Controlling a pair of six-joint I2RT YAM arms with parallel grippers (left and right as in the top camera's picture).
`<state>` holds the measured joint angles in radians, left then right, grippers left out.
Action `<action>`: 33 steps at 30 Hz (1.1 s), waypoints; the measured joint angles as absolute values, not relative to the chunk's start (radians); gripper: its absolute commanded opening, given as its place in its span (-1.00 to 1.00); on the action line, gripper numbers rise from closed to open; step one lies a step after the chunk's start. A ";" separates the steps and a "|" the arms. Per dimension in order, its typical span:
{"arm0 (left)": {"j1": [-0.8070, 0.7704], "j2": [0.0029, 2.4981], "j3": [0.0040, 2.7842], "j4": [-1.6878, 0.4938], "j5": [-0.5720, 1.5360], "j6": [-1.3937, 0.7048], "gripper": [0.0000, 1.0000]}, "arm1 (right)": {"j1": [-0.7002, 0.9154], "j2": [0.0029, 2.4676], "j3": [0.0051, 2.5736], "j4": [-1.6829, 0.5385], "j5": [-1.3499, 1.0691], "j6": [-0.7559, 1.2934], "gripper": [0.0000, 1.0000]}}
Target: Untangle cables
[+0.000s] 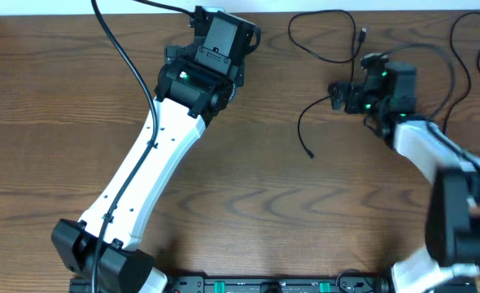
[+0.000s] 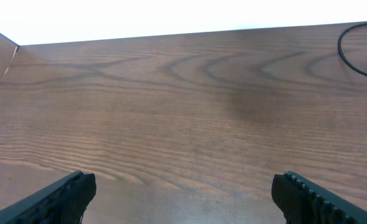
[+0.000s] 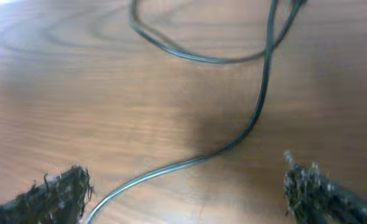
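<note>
Cables: thin black cables [image 1: 313, 54] lie on the far right part of the table [image 1: 248, 203], and one forms a loop near the far edge, ending in a small plug [image 1: 362, 34].
Loose strand: a single strand [image 1: 300, 126] curves from under the right gripper toward the table's middle and ends in a free tip [image 1: 311, 155].
Right gripper: the right gripper [image 3: 185, 174] hangs low over the wood with jaws spread wide and nothing in them. The strand runs across the table between its fingers.
Left gripper: the left gripper [image 2: 185, 182] is released and empty over bare wood at the far middle, well apart from the cords. Only an arc of cable shows at the right corner of its view.
Step in hand: likely the right arm's descent to pick up the strand.
Doing it well: it should come down straight so the strand sits midway between the pads. It should close on that one strand where it runs alone, not up by the loop, then lift a little and draw toward the free tip.
Risk: a thin cord lying flat may slip under the fingertips unless they reach the wood.
Unclear: the right gripper hides whether the strand crosses the loop in the overhead view, and its wrist view is blurred.
</note>
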<state>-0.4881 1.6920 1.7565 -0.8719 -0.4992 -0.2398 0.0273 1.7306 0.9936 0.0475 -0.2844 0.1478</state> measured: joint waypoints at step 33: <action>-0.488 1.692 1.757 -0.871 -0.499 -0.240 0.91 | 0.028 1.307 0.997 -0.288 -0.319 0.153 0.99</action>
<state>-0.4881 1.6920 1.7565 -0.8715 -0.4992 -0.2401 0.0277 1.3071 0.9966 -0.2878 -0.3187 0.1528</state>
